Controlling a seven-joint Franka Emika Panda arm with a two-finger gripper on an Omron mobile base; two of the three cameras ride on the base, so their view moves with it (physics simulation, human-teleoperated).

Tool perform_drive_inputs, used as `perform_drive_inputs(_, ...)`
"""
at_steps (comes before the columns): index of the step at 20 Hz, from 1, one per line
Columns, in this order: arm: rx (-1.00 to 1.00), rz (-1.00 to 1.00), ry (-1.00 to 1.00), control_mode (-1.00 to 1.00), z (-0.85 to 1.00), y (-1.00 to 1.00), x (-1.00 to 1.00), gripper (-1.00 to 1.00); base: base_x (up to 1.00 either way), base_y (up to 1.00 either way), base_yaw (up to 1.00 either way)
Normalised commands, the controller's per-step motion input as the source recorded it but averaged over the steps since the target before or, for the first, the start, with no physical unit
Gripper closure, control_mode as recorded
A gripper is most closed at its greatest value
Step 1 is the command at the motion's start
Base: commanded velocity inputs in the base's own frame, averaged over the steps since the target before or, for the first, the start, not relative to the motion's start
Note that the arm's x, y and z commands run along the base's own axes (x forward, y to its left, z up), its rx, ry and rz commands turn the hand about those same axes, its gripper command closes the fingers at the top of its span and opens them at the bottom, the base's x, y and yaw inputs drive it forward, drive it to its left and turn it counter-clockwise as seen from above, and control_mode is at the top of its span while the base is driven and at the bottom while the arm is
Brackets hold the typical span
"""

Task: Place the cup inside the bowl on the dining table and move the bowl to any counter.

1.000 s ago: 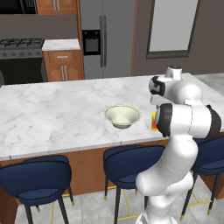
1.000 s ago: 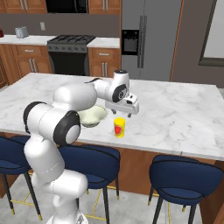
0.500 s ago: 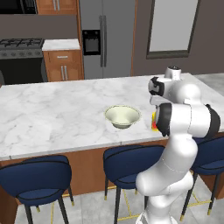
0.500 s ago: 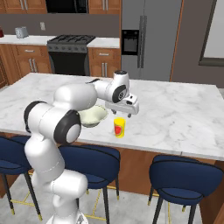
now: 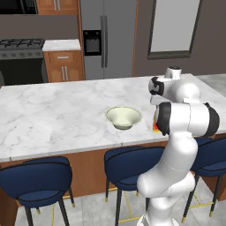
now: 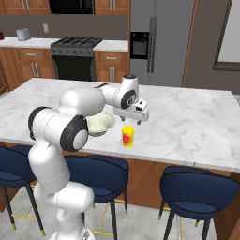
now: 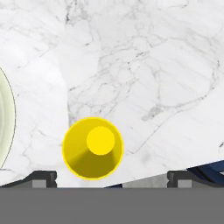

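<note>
White arm bends low over the dining table point(image 6: 197, 122), tool point(image 6: 133, 114) spread wide, empty, above the cup point(image 6: 127, 136).

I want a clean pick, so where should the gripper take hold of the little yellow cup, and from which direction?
Probably from straight above, closing across the rim. The cup stands upright on the dining table, mouth open toward the hand camera, apart from the bowl. The open gripper hangs above it, a little off centre, so centre it first, then lower one finger down each side of the round wall.

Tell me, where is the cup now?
The cup stands on the dining table near its front edge, beside the bowl, below the open gripper.
</note>
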Motion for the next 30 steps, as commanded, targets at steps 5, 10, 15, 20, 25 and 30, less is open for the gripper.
perform_drive_inputs(5,0.0,0.0,0.0,-1.0,0.0,0.0,0.0,-1.0,0.0,0.0,0.0)
perform_drive_inputs(10,0.0,0.0,0.0,-1.0,-0.04,-0.02,-0.02,-1.0,0.0,0.0,0.0)
perform_drive_inputs(15,0.0,0.0,0.0,-1.0,-0.1,-0.02,-0.04,-1.0,0.0,0.0,0.0)
perform_drive_inputs(20,0.0,0.0,0.0,-1.0,-0.16,0.0,0.0,-1.0,0.0,0.0,0.0)
perform_drive_inputs(25,0.0,0.0,0.0,-1.0,-0.18,0.0,0.0,-1.0,0.0,0.0,0.0)
perform_drive_inputs(30,0.0,0.0,0.0,-1.0,-0.12,0.0,0.0,-1.0,0.0,0.0,0.0)
